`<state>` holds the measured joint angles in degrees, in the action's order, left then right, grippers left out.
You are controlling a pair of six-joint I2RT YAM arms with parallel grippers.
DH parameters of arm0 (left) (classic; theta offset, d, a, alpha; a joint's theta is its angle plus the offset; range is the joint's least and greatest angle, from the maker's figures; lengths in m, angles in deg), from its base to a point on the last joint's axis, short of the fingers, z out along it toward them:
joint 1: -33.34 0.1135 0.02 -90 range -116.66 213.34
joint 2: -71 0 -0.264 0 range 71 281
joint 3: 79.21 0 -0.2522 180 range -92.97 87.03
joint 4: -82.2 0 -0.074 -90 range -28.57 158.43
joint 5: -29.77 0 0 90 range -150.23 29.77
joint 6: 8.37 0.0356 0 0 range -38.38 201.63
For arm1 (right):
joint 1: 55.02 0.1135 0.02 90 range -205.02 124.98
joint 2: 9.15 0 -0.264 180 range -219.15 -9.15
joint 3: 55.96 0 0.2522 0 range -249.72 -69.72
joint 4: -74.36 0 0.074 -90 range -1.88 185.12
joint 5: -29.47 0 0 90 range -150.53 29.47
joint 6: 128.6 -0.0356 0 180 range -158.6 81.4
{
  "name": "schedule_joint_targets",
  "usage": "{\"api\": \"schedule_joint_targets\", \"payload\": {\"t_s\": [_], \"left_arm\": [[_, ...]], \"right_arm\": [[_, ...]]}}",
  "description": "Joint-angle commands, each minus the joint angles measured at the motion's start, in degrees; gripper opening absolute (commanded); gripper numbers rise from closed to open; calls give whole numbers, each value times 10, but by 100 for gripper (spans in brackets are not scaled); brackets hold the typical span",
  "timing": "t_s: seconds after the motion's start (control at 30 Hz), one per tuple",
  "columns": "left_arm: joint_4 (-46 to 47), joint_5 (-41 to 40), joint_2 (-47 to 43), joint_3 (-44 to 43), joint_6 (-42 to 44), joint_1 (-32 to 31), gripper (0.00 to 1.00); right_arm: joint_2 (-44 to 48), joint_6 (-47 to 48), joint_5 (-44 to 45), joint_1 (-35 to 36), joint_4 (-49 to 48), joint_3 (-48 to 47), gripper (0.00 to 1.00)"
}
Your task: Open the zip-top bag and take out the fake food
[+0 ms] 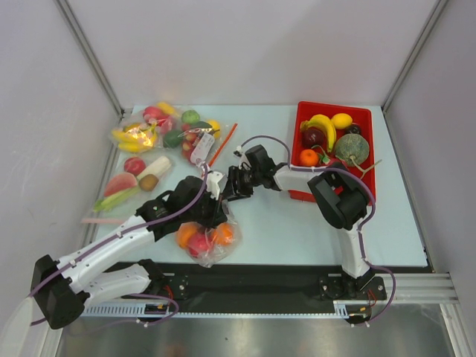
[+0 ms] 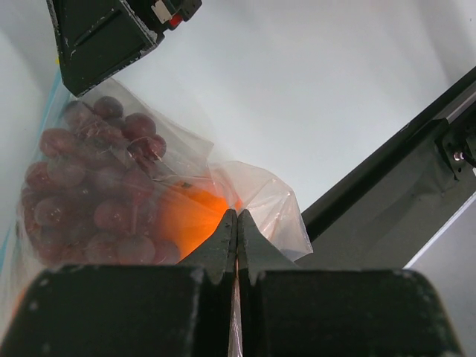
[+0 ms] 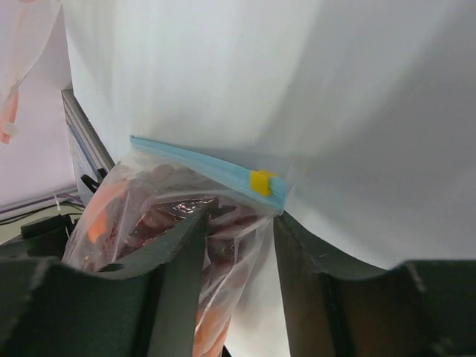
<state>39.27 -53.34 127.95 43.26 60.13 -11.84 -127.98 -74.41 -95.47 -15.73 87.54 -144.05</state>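
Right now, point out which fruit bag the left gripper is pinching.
The front bag with the blue zip strip; the other bags lie far left, untouched.

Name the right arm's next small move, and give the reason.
Probably close the right gripper on the zip-top bag just under its blue zip strip. Its jaws straddle that plastic near the yellow slider but stand apart, while the left gripper is shut on the bag, ready to pull against.
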Motion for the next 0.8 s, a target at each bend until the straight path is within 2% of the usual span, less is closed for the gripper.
{"api": "schedule_joint_targets", "payload": {"t_s": [0.0,0.1,0.13,0.27,0.3,0.4,0.43,0.53,0.63,0.77], "left_arm": [[24,22,-20,3,-2,1,0],[29,23,-23,8,-2,1,0],[29,22,-25,9,-2,1,0],[39,17,-29,15,-7,1,4],[40,15,-31,15,-7,1,6],[43,1,-34,14,-9,1,40],[42,-7,-36,13,-10,1,58],[44,-38,-39,3,-12,3,69],[57,-63,-45,-14,-7,12,76],[106,-68,-56,-25,-3,54,81]], "right_arm": [[-11,6,5,4,-21,-13,45],[-7,7,-1,4,-32,-11,29],[-6,8,-7,4,-35,-9,20],[10,3,-17,0,-79,7,2],[19,0,-20,-2,-86,10,0],[45,-2,-33,-9,-114,25,0],[53,-3,-36,-13,-121,30,0],[87,-9,-55,-20,-158,54,0],[111,-22,-85,-32,-206,80,0],[152,-44,-129,-41,-282,103,0]]}}
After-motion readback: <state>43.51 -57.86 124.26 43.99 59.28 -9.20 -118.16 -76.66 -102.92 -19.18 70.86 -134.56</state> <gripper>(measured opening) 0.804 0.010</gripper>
